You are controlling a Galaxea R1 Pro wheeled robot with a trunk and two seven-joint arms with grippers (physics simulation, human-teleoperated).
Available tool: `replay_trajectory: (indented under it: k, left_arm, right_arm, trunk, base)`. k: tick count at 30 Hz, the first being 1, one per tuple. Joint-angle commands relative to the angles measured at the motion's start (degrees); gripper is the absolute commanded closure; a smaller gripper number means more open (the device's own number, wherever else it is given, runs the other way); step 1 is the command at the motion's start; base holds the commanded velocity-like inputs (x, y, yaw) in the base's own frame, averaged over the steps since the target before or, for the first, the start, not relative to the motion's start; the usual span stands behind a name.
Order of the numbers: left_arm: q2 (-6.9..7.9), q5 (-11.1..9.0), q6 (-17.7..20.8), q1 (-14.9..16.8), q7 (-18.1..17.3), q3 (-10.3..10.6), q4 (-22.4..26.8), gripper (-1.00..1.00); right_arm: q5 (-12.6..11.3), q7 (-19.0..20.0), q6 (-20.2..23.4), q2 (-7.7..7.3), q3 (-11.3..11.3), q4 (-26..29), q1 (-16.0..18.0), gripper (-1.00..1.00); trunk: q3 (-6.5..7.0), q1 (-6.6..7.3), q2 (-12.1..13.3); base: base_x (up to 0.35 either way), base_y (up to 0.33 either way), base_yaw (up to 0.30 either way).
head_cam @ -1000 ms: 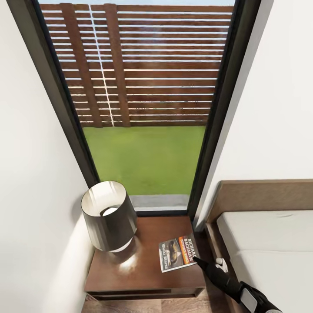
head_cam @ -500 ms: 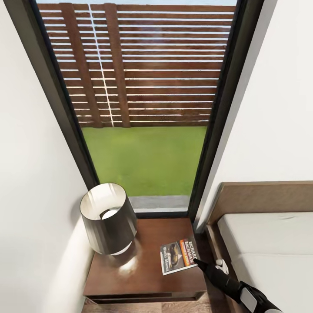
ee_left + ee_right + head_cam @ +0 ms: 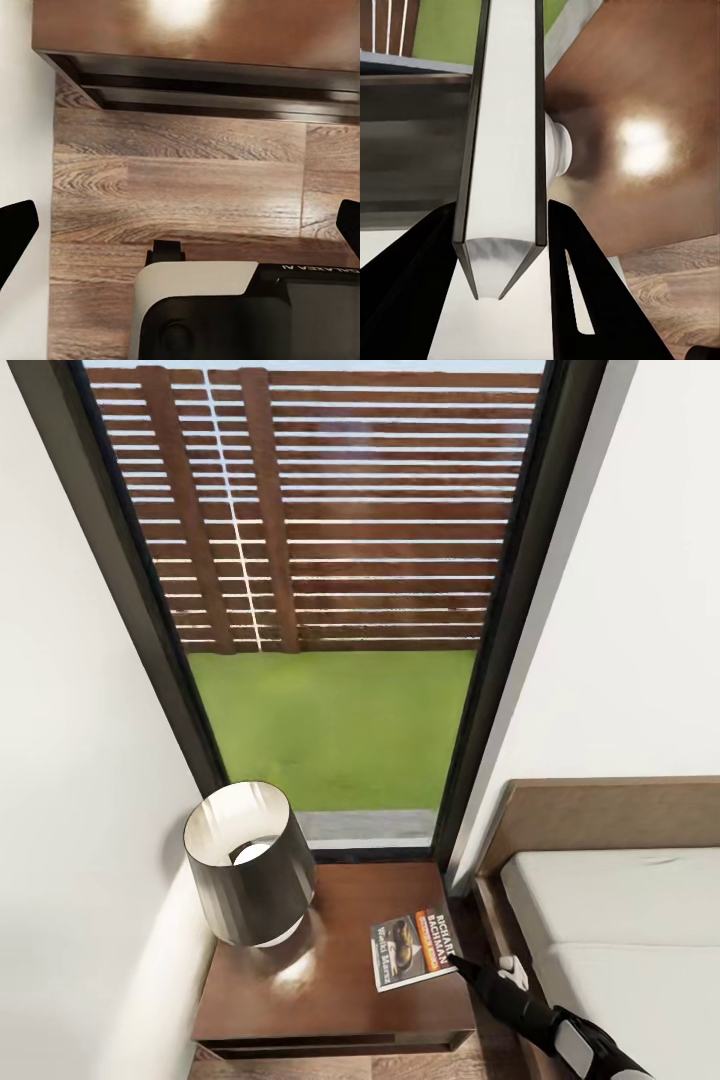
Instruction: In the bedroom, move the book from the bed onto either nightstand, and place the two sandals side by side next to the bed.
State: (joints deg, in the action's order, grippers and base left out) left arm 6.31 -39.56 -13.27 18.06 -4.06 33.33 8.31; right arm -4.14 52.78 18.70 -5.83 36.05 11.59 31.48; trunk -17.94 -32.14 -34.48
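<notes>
head view: the right end effector [image 3: 452,960], a black two-fingered tool on a dark arm reaching from beside the bed [image 3: 610,930], meets the near corner of the book [image 3: 410,947], which is held cover-up above the dark brown nightstand [image 3: 340,985]. the paperback is just ahead of the tool, near the table edge closest to the bed, its white lettering and orange picture facing up. farther from the end effector, on the nightstand top, stands a lamp [image 3: 245,860] with a dark shade. beyond the nightstand a tall black-framed window [image 3: 340,610] looks onto grass and a slatted wooden fence. the bed's light-grey mattress and brown headboard lie alongside the arm.

right wrist view: the book [image 3: 506,150] stands edge-on between the two black fingers [image 3: 585,285] of the right end effector [image 3: 502,247], its pale page block and thin dark covers running away from the camera. the fingers sit close against either cover, clamped on the book's near end. past it the glossy nightstand [image 3: 660,112] top carries a bright reflection, and the lamp's white base [image 3: 559,148] shows just behind the pages.

left wrist view: the left end effector [image 3: 180,240] hangs over the wood-plank floor [image 3: 180,187], its black fingertips [image 3: 15,232] spread wide apart with nothing between them. ahead of it is the nightstand's [image 3: 195,45] drawer front.
</notes>
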Motion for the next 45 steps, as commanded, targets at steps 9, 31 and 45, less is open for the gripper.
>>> replay_trajectory:
  k: [9,31,45]
  left_arm:
    - [0.01,-0.61,-0.18,0.04,-0.25,0.38,-0.04,-1.00]
    - [0.02,-0.61,-0.18,0.04,-0.25,0.42,0.04,-1.00]
    - [0.02,-0.59,-0.18,0.04,-0.25,0.42,0.04,-1.00]
  right_arm:
    - [-0.44,0.03,0.58,-0.10,-0.05,0.08,0.38,1.00]
    - [-0.40,-5.47,0.71,-0.11,-0.03,0.04,3.34,1.00]
    - [-0.39,-6.81,0.72,0.47,-0.14,0.02,3.58,1.00]
  trunk:
    - [-0.61,-0.67,-1.27]
    - [-2.77,-3.31,-6.08]
    - [-5.28,-6.38,-11.70]
  base:
    - [0.000,0.000,0.000]
    - [0.000,0.000,0.000]
    - [0.000,0.000,0.000]
